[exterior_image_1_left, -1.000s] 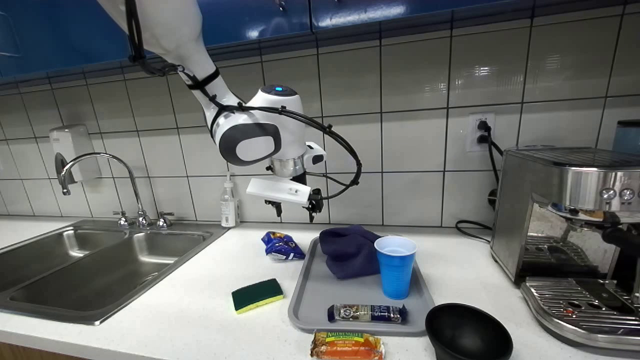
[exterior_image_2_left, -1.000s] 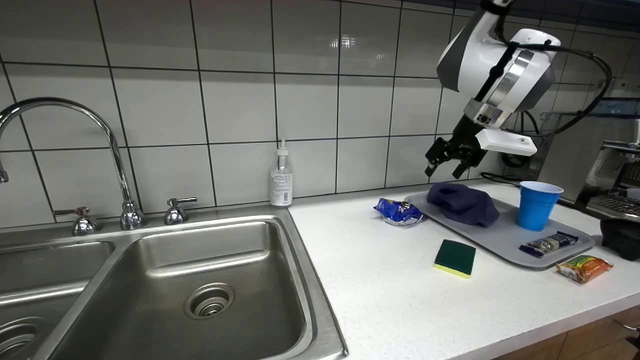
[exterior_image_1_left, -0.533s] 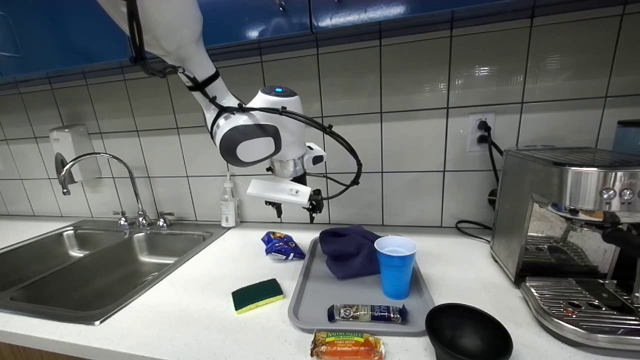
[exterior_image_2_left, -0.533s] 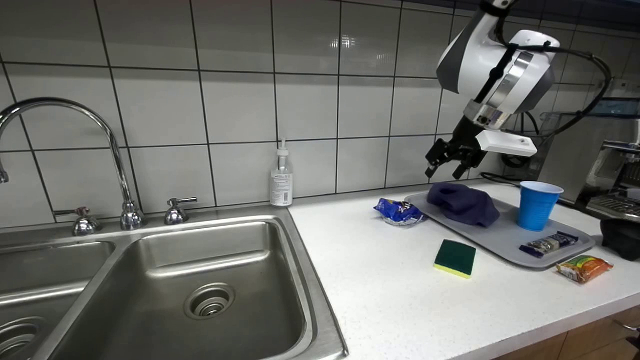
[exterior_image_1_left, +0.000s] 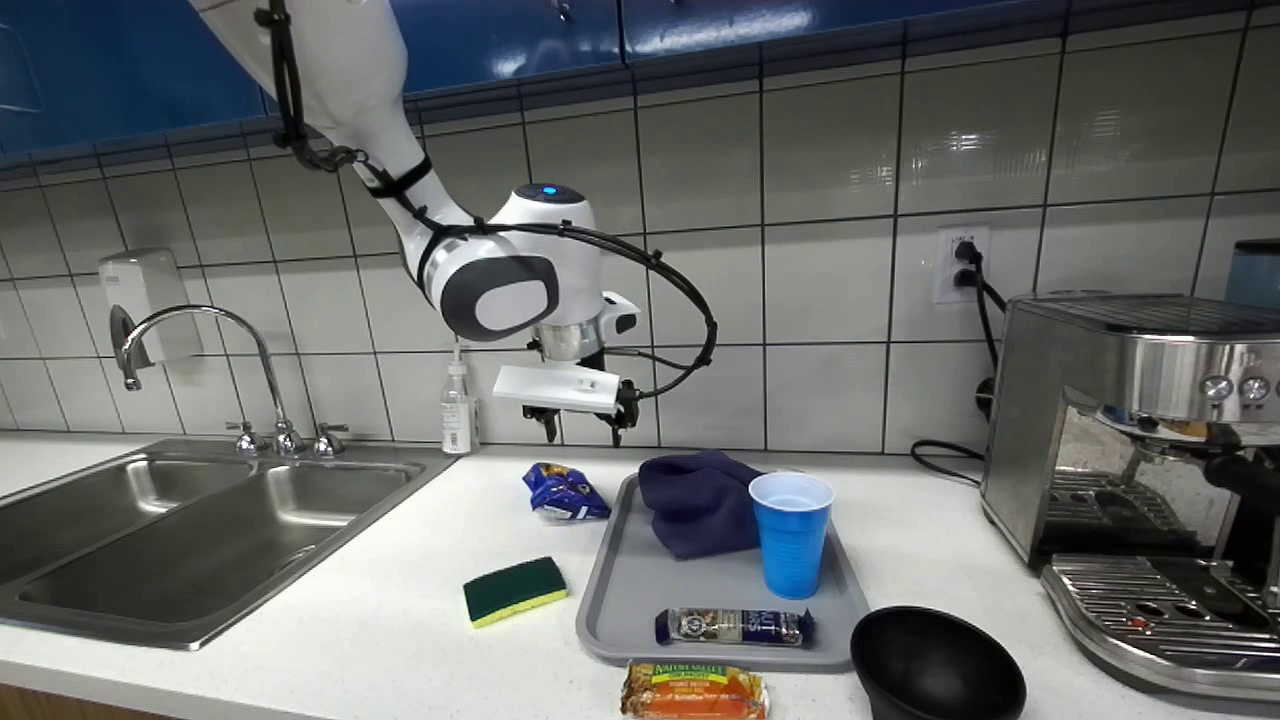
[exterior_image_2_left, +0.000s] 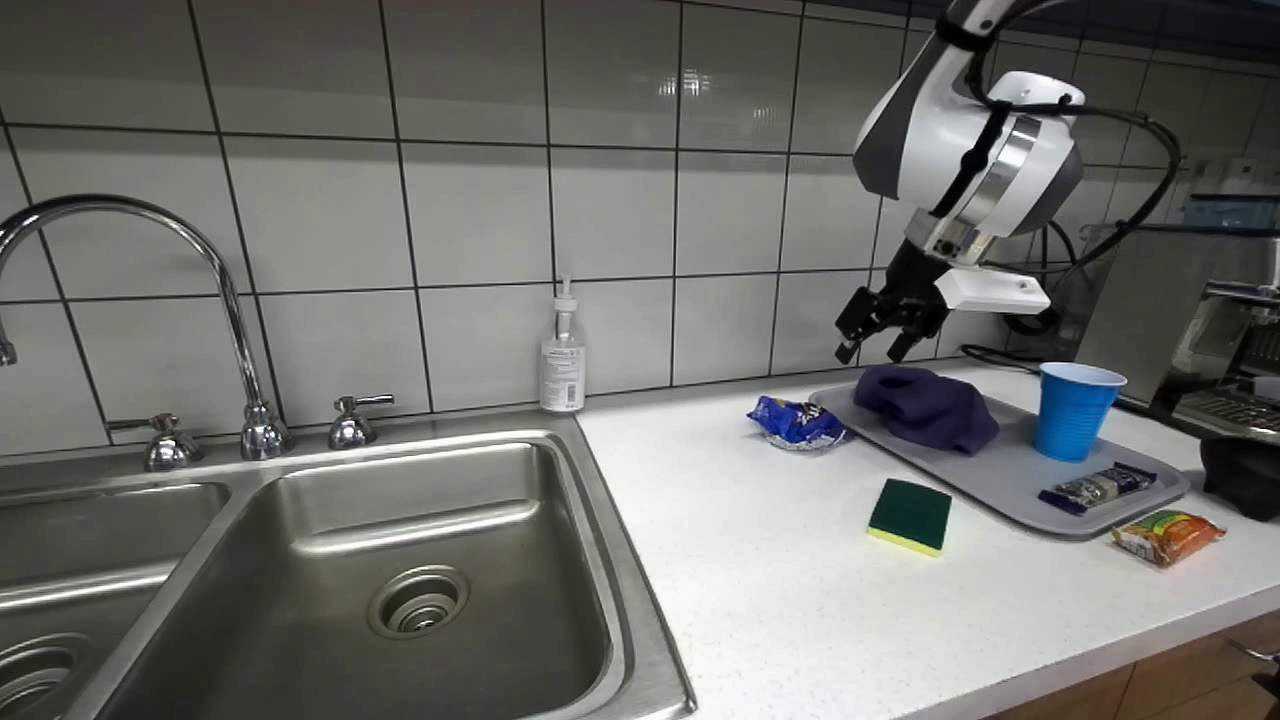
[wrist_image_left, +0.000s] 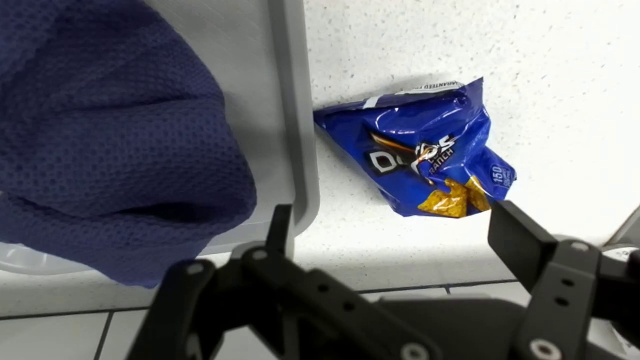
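The gripper (wrist_image_left: 392, 221) hangs over the counter (wrist_image_left: 565, 125) with its jaws wide apart, nothing between them; the bag (wrist_image_left: 425, 150) lies below, roughly within their span in the wrist view. If the jaws came straight down, the tray-side finger (wrist_image_left: 279, 227) might strike the rim of the tray (wrist_image_left: 306, 150), since the two line up there. The bag's pointed end sits right at that rim, so a nudge could jam it. Its slick, crumpled film may slip from a shallow pinch, and a hard one could crush what is inside. A sideways drift might snag the cloth (wrist_image_left: 125, 145), lying loose to one side below the jaws.

On that side the tray holds the cloth, the upright cup (exterior_image_1_left: 793, 545) and the navy bar (exterior_image_1_left: 735, 627). The cup looks empty. Farther from the jaws, past the tray, the bowl (exterior_image_1_left: 937, 660) is too dark inside to read.
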